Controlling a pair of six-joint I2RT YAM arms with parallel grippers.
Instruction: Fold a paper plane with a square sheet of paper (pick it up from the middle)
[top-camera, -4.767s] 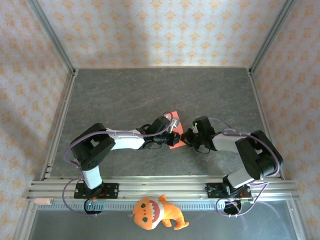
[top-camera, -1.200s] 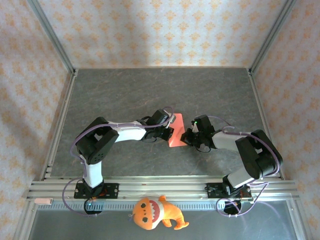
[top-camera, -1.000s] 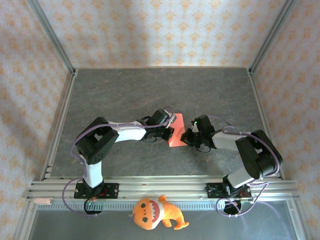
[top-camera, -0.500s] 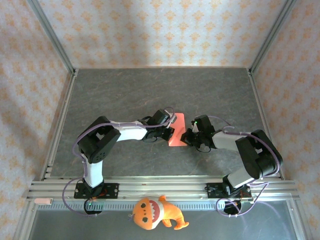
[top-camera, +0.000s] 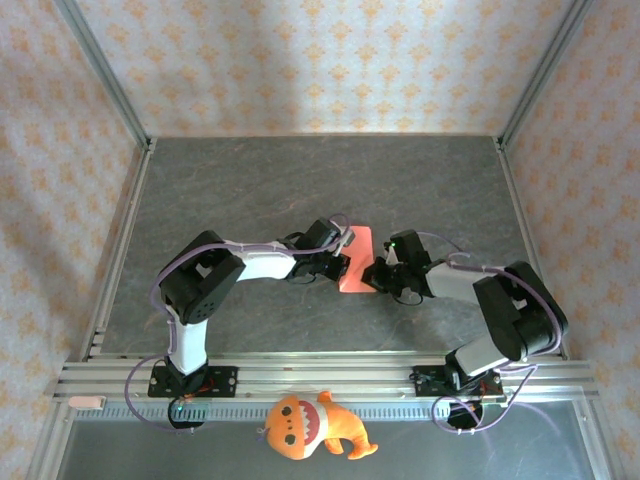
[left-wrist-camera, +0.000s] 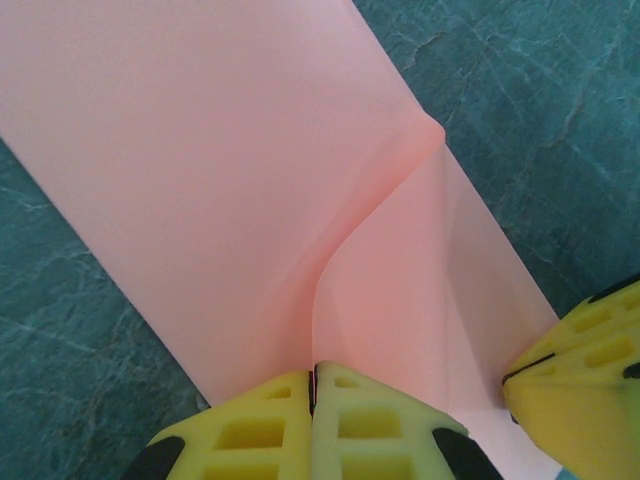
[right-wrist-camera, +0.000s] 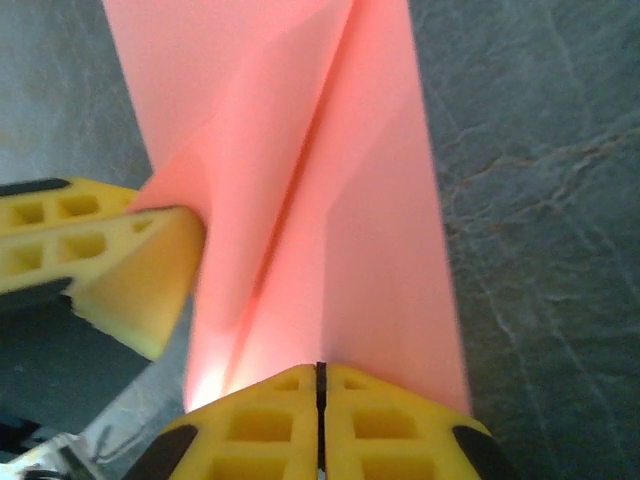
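The square sheet of paper (top-camera: 357, 260) is partly folded into a long pink strip, lying on the dark table between my two grippers. In the left wrist view the paper (left-wrist-camera: 250, 150) curls into a standing fold that runs straight into my left gripper (left-wrist-camera: 315, 372), whose jaws are shut on it. My left gripper (top-camera: 343, 257) is at the strip's left side and my right gripper (top-camera: 372, 275) at its right. In the right wrist view the paper (right-wrist-camera: 340, 200) shows a long centre crease, and my right gripper (right-wrist-camera: 320, 368) is shut on its near end.
An orange plush toy (top-camera: 310, 425) lies beyond the aluminium rail (top-camera: 320, 375) at the near edge. Patterned walls and metal frame posts (top-camera: 100, 70) close in the dark stone table (top-camera: 300, 180), which has free room at the back.
The left gripper has crept slightly to the left and back, and the paper has stayed about where it was. The right arm has barely moved.
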